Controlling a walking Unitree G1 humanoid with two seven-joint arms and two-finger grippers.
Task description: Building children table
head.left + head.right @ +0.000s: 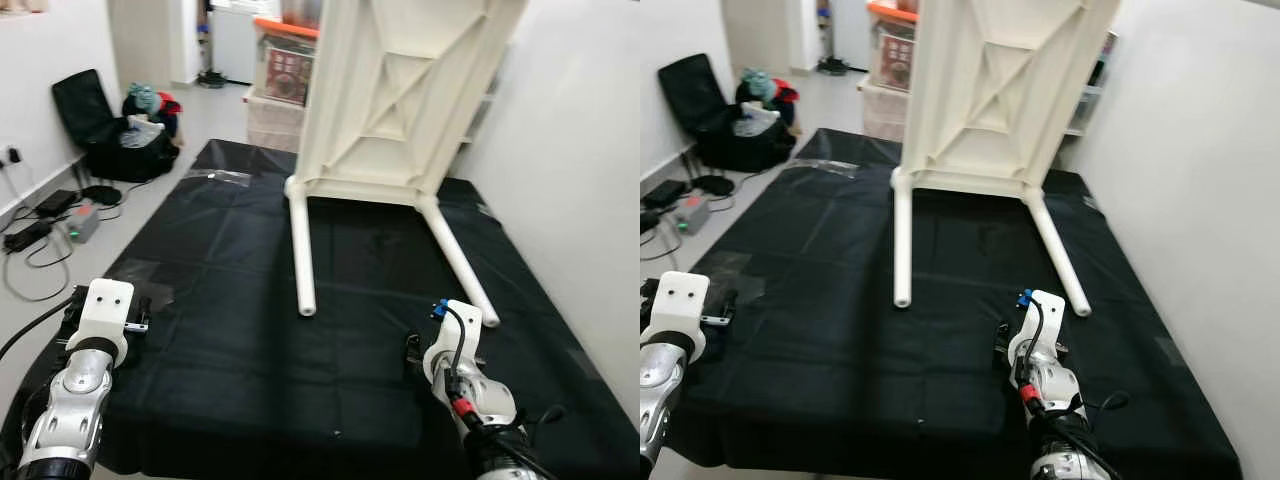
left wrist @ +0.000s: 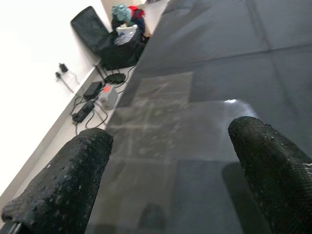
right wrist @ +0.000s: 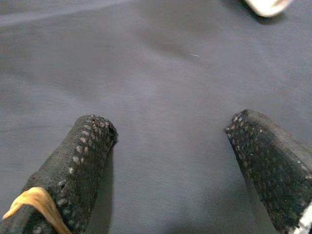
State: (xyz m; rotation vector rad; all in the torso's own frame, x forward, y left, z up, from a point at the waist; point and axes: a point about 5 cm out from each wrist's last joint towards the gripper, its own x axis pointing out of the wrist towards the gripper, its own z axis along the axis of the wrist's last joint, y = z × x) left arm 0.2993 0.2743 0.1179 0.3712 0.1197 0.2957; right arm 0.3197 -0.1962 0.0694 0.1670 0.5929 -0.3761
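- White table tipped on its side at the far end of a black mat, underside with its crossed ribs facing the camera.
- Two white legs fitted at the lower corners: left leg running straight toward the camera, right leg slanting out to the right, both lying low over the mat.
- Left gripper low over the mat's near left edge, fingers spread wide and holding nothing, dark sheet between them.
- Right gripper low over the mat near the tip of the right leg, fingers likewise parted and empty; an orange band wrapped round one finger.
- Pale end of a table leg just ahead of the right gripper, apart from it.
- Black bag stuffed with clothes against the left wall, beyond the mat.
- Cables and a small grey box with a lit light on the pale floor beside the left wall.
- Storage boxes with an orange lid stacked behind the table.
- Strip of clear plastic lying on the mat's far left corner.
- White wall close along the right side of the mat.
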